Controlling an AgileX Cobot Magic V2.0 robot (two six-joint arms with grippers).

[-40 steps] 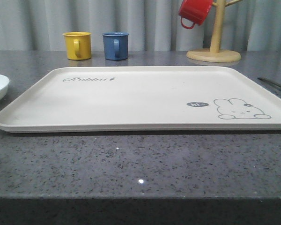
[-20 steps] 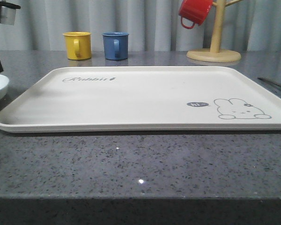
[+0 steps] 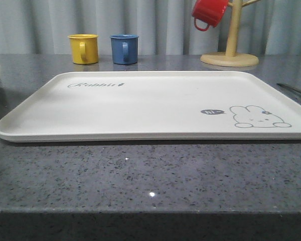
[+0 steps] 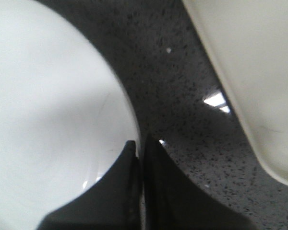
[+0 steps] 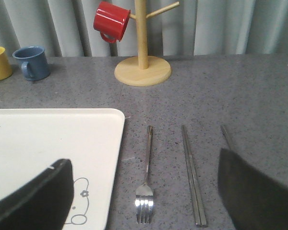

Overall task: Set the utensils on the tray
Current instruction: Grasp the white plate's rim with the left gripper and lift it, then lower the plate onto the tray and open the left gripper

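Speckled grey stone counter point(image 4: 182, 81) — left end effector point(image 4: 140, 148) pinches the glossy round plate's point(image 4: 48, 120) rim, right end effector point(image 5: 144, 191) spread wide.

We saw the tray point(image 3: 150, 103) surface bare, open from above. Yellow mug point(image 3: 83, 48), blue mug point(image 3: 124, 48) and mug tree point(image 3: 230, 35) blocked the far edge. Fork point(image 5: 146, 179) and chopsticks point(image 5: 193, 175) lay apart, counter point(image 5: 168, 167) gaps between.

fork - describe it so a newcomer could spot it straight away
Start at the cream tray and look just off its rabbit-print end. The fork lies on the grey counter, between tray and chopsticks. Its four tines set it apart from those plain straight sticks.
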